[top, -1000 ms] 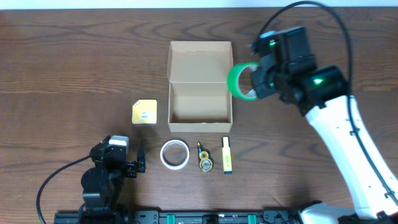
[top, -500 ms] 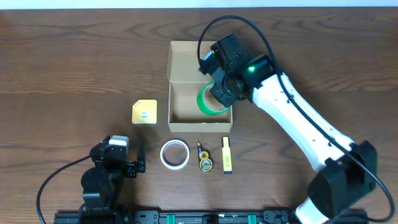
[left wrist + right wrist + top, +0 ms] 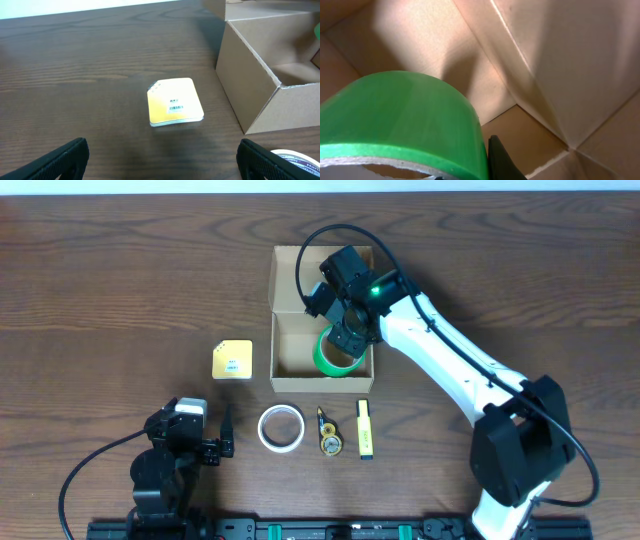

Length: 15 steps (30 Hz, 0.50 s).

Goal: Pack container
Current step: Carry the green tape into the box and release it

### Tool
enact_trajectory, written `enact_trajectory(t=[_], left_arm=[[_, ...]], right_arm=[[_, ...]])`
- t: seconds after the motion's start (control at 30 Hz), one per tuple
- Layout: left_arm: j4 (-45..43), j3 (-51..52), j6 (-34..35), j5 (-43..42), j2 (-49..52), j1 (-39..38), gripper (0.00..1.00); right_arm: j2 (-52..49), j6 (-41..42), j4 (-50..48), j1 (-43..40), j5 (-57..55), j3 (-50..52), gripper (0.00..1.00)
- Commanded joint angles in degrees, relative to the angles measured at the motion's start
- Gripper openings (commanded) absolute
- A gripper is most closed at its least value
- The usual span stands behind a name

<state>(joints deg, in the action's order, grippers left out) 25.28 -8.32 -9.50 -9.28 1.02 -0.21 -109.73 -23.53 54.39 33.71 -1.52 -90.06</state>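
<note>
The brown cardboard container [image 3: 288,340] stands open at the table's middle, its flap lid lying back. My right gripper [image 3: 343,340] is inside it at the right side, shut on a green tape roll [image 3: 338,354]. In the right wrist view the green roll [image 3: 405,120] fills the lower left, one black finger against its side, with the container's inner walls [image 3: 560,60] behind. My left gripper [image 3: 225,435] rests open and empty near the front left. The container's corner shows in the left wrist view [image 3: 255,85].
A yellow square pad [image 3: 232,360] lies left of the container and shows in the left wrist view [image 3: 175,101]. In front of the container lie a white tape roll [image 3: 280,427], a small yellow-black item [image 3: 330,432] and a yellow marker [image 3: 365,428].
My right gripper carried the green tape roll from right of the container leftward and down into it. The left arm has not moved.
</note>
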Motion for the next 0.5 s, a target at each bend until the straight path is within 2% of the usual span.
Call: enact_trajectory(t=[0.0,0.47], left_arm=[[0.17,0.98,-0.81,-0.66,0.00,0.20,0.95],[0.17,0.98,-0.81,-0.68,0.00,0.20,0.95]], right_arm=[[-1.95,-3.02,-0.39,0.22,0.04,-1.20,0.01],[-7.63,-3.63,-2.67,0.24,0.00,-1.01,0.01]])
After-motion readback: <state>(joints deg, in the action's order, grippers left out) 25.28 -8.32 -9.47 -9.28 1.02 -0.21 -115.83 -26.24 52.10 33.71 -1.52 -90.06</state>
